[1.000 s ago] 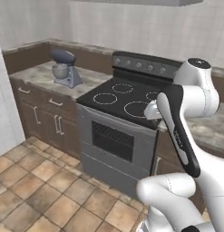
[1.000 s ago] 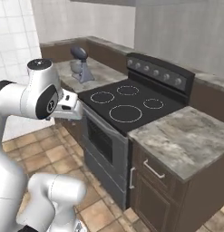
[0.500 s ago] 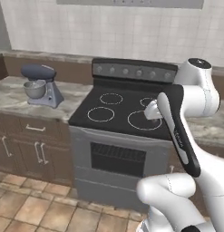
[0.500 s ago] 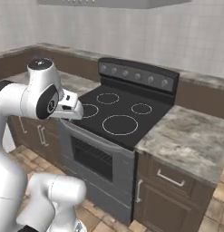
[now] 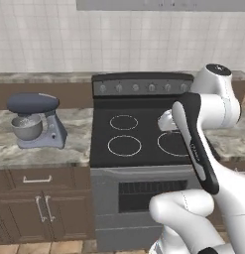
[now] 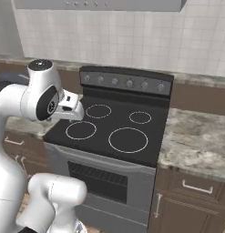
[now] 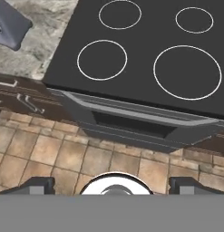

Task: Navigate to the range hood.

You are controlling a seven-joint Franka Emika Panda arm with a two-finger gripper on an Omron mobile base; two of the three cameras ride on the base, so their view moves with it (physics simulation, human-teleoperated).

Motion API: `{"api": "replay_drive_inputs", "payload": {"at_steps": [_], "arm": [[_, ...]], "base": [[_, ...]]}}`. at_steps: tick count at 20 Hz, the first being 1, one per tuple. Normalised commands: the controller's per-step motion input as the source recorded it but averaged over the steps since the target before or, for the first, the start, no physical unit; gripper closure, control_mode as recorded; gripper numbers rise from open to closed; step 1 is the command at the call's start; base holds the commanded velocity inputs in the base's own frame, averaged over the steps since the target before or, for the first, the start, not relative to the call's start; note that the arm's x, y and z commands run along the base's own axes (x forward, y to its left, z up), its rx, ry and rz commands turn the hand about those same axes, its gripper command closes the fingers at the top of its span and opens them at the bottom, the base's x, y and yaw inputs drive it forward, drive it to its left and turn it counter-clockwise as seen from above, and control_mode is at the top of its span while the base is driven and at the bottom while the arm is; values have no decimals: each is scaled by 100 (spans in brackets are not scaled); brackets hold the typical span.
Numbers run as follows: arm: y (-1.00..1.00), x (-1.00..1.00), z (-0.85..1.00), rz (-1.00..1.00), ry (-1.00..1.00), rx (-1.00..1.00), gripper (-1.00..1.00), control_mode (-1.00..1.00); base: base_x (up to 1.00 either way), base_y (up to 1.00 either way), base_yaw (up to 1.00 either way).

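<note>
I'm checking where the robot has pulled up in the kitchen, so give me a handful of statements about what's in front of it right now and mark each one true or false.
1. The range hood hangs directly above the stove. True.
2. A pot sits on the front burner. False: the cooktop's four rings are all bare.
3. A stand mixer stands on the counter left of the stove. True.
4. The oven door is hanging open. False: it is shut, flush with the front of the stove.
5. The gripper is holding a pan. False: its fingertips are apart with nothing between them, above the tiled floor in front of the stove.
</note>
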Motion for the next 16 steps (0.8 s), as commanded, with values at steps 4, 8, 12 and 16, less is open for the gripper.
{"api": "replay_drive_inputs", "payload": {"at_steps": [4,8,12,16], "arm": [[0,0,0,0,0,0,-100,100],[0,0,0,0,0,0,-100,100],[0,0,0,0,0,0,-100,100],[0,0,0,0,0,0,-100,100]], "base": [[56,55,-42],[3,3,-11],[0,0,0],[0,0,0]]}}
